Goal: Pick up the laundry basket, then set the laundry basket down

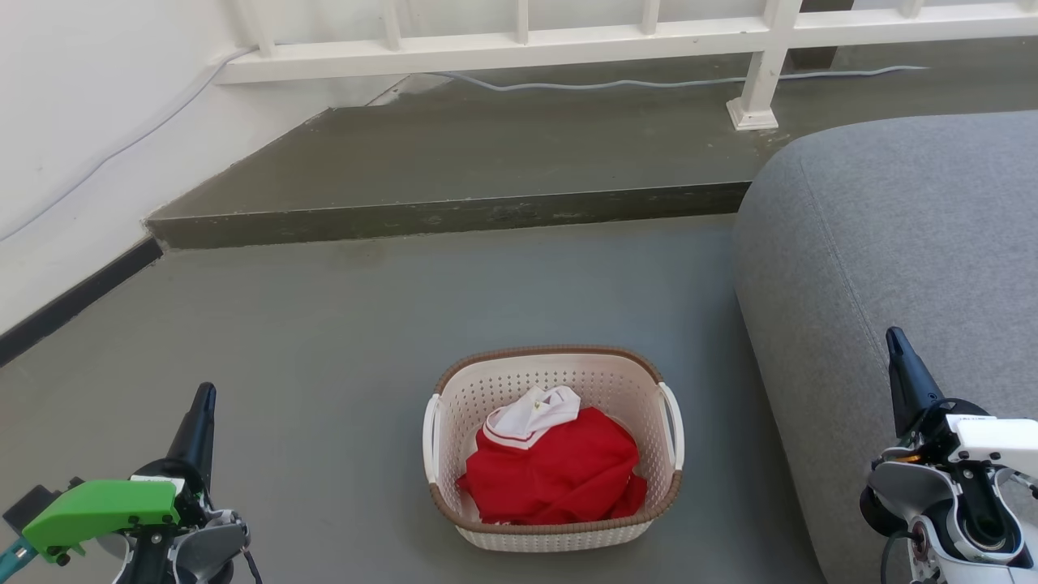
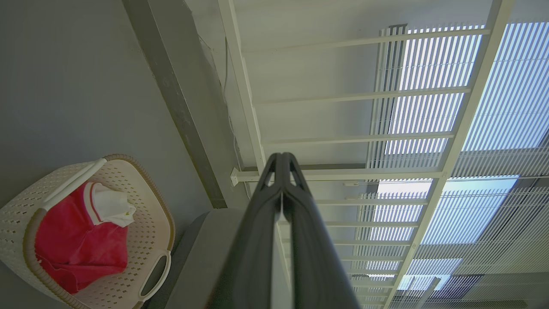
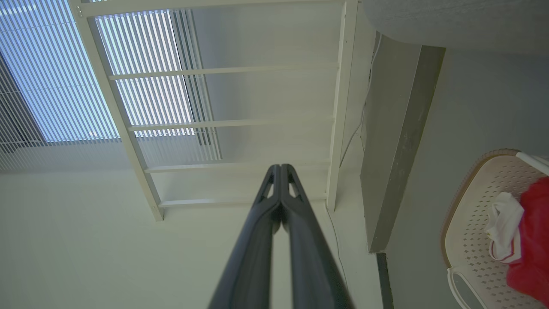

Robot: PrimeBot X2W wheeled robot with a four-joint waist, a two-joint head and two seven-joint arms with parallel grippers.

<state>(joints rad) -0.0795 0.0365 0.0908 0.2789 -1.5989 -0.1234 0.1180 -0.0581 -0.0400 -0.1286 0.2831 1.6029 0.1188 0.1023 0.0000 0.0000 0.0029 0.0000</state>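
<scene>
**Cream plastic basket on the floor, both pincers closed and empty**

Head view: the laundry basket (image 1: pixel 559 380) is cream perforated plastic with rounded corners and a brown woven-look rim. It has a white loop handle (image 1: pixel 677 430) on each short side. It stands upright on the smooth grey floor (image 1: pixel 324 365), well short of the concrete step (image 1: pixel 454 215) and near the rounded edge of the grey fabric sofa (image 1: pixel 892 243). A crumpled red garment (image 1: pixel 559 474) with a white collar (image 1: pixel 531 418) lies inside. The left pincer (image 1: pixel 204 401) at the lower left and the right pincer (image 1: pixel 896 345) at the lower right each show as one dark tapered spike, well apart from the basket.

Left wrist view: the left pincer's two matte dark fingers press together along their length, holding and touching nothing. The basket sits at the lower left, beside the sofa, and a white barred railing (image 2: pixel 356 138) lies beyond.

Right wrist view: the right pincer's fingers likewise meet at the tips, empty. The basket's perforated wall and red cloth show at the right edge.
</scene>
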